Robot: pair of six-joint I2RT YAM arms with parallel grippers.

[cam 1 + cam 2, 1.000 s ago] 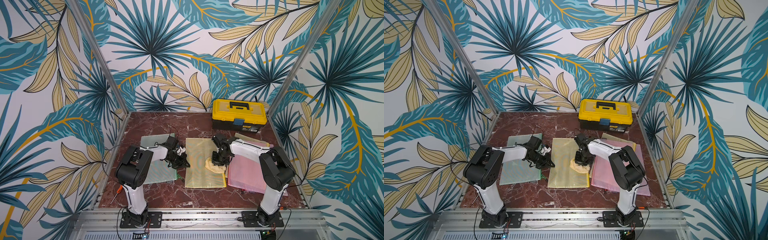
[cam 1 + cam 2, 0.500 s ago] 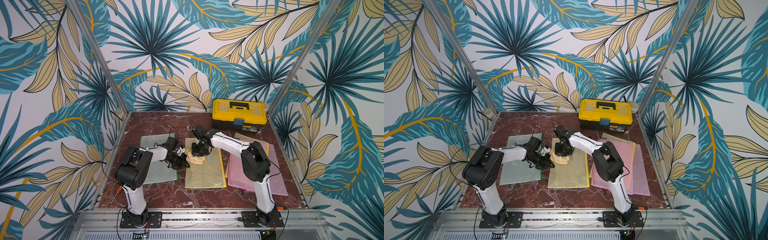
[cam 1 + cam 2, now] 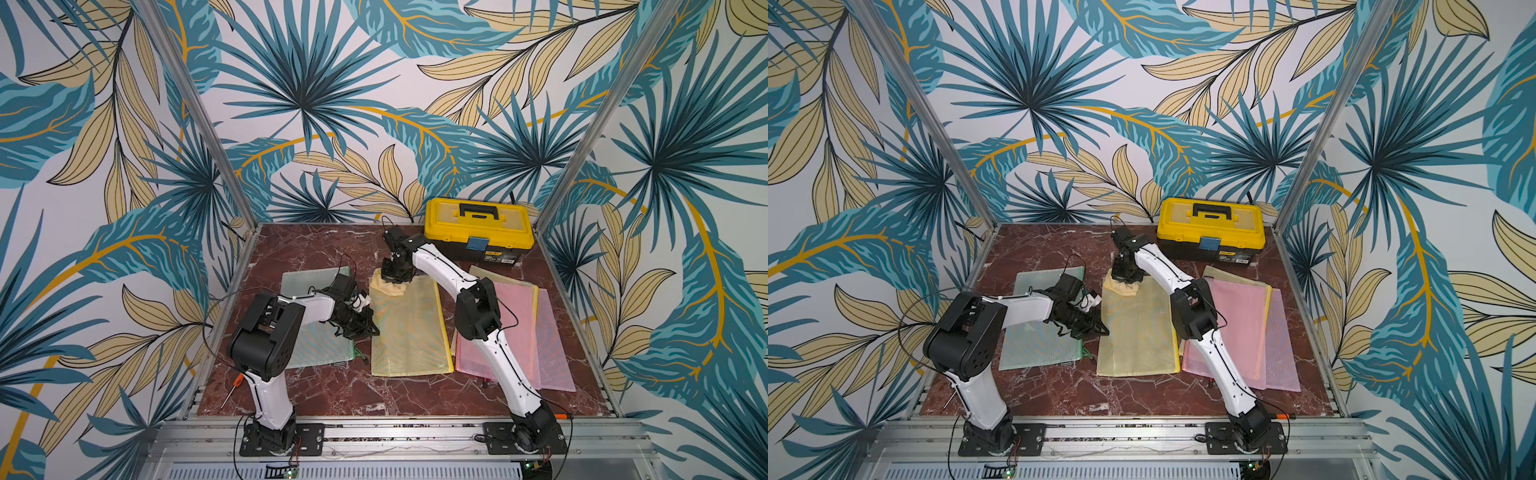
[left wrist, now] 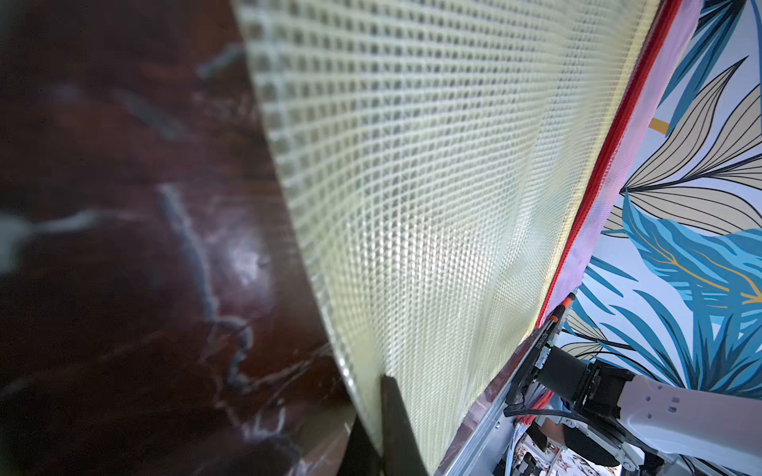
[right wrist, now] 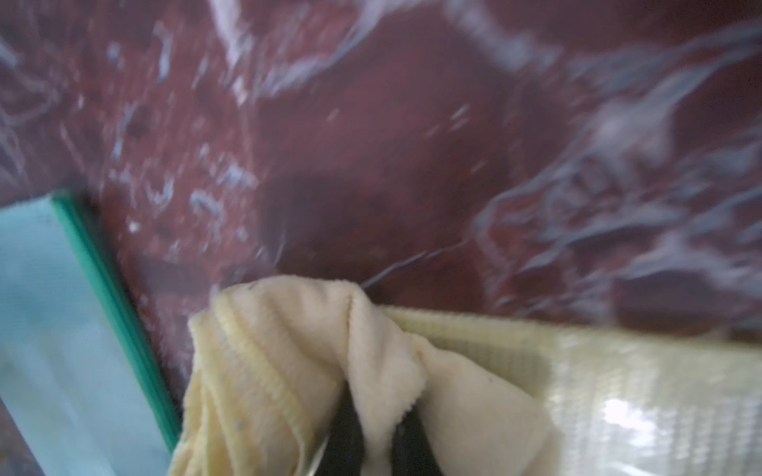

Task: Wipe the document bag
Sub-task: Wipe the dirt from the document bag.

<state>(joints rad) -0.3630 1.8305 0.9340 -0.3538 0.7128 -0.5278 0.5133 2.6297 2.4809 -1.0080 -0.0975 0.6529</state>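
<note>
The right gripper (image 3: 395,276), pinched tight on a cream cloth (image 3: 384,287), has swept up to the far corner of the yellow document bag (image 3: 409,332) beneath it, a pass nearly complete, while the left gripper (image 3: 374,331) clamps the bag's edge behind.

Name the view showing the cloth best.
Right wrist view: the cloth fills the foreground, hem clear. Both top views show it small, at the far end of the yellow bag. Left wrist view misses it.
</note>
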